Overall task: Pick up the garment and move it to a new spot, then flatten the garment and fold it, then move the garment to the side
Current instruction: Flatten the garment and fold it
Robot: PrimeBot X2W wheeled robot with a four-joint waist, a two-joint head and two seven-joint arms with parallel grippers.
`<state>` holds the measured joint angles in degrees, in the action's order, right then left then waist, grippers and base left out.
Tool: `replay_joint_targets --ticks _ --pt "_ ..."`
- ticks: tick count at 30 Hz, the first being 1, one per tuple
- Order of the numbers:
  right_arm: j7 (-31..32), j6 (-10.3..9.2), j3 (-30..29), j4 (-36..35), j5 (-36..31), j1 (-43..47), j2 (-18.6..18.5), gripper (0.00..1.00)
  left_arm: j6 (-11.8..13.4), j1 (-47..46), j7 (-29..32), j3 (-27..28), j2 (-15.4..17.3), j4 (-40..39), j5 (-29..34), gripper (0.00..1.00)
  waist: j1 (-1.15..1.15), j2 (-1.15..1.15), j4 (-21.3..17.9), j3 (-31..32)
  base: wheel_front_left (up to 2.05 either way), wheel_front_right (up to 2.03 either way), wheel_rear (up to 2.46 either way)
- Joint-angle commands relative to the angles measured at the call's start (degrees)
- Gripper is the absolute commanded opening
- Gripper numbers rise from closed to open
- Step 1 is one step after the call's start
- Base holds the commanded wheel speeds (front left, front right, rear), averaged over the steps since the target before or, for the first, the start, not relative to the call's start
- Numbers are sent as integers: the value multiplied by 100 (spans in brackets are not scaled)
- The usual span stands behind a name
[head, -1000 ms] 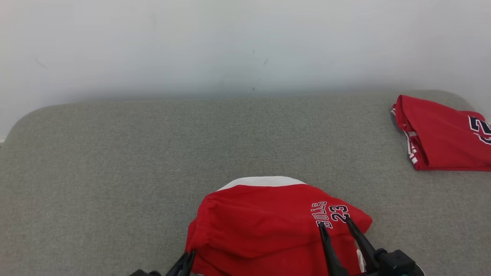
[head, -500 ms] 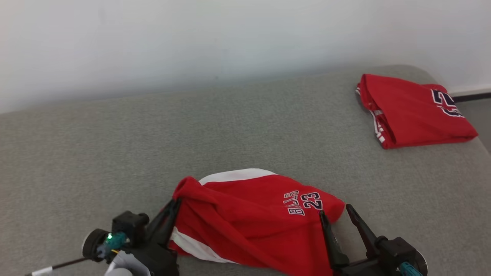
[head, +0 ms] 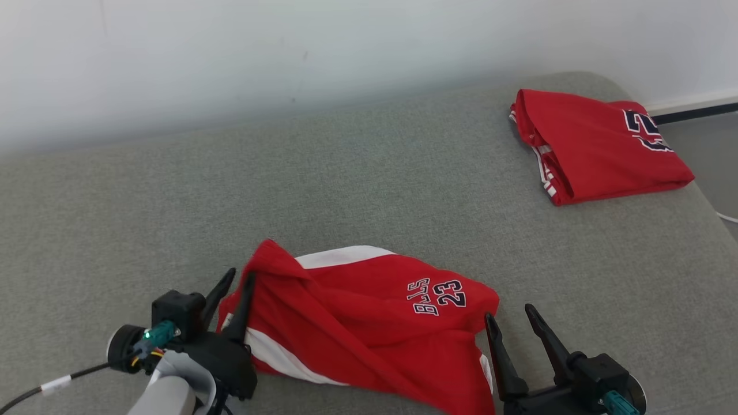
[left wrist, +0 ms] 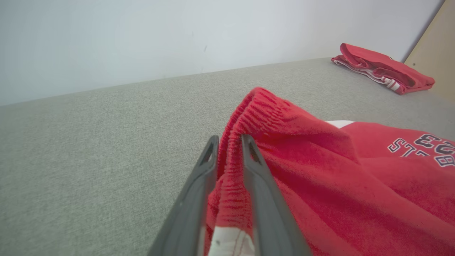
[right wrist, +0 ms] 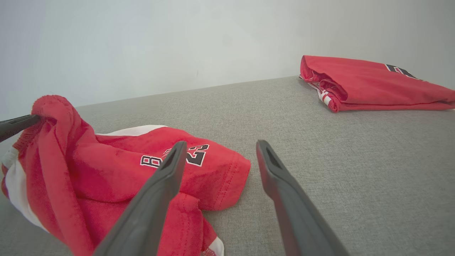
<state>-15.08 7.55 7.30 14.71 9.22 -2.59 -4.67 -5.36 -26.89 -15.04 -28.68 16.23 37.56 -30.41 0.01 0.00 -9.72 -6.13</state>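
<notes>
As left fingers (left wrist: 197,202) straddle it, garment (left wrist: 320,170) bunches.

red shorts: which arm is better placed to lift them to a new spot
Left. The left tool has the red shorts by the waistband, between its fingers; the right tool stands open beside the hem, empty.

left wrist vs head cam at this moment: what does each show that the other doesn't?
Left wrist: the ribbed waistband pinched between the left fingers, plus a tan panel at right. Head: the right gripper, fingers spread beside the hem of the red shorts, and a cable. Both: red shorts, folded red jersey, grey surface, white wall.
</notes>
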Motion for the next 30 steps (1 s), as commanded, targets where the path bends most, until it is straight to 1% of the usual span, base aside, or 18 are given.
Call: replay_joint_targets --ticks 1,3,6,13,18,25,28,30 --pt "1 -16 -3 10 -30 67 22 100 1 248 -15 143 -56 -105 198 100 -1 0 161 170 0 0 0" --pt "1 -16 -16 7 -25 88 25 100 -1 312 -16 210 -75 -184 235 100 -1 0 207 217 0 0 0" --pt "-1 -16 -46 6 -11 161 29 100 -19 592 -15 452 -142 -541 409 100 -1 0 340 334 0 0 0" --pt "-2 -16 -126 -38 3 405 52 100 20 1466 -16 1145 -193 -1690 746 100 -1 0 659 517 0 0 0" --pt "-2 -16 -229 -65 -17 626 -20 100 195 2044 -16 1683 -276 -2469 1054 100 -1 0 828 580 0 0 0" --pt "134 -16 -445 -86 27 1001 -96 100 552 2828 -16 2464 -526 -3418 1505 100 -1 0 999 643 0 0 0" --pt "263 -16 -465 -54 66 1110 -87 100 622 3135 -16 2826 -628 -3726 1652 100 -1 0 1040 655 0 0 0" --pt "356 -16 -435 -14 84 1131 -74 100 603 3285 -16 2994 -669 -3835 1749 100 -1 0 1059 663 0 0 0"
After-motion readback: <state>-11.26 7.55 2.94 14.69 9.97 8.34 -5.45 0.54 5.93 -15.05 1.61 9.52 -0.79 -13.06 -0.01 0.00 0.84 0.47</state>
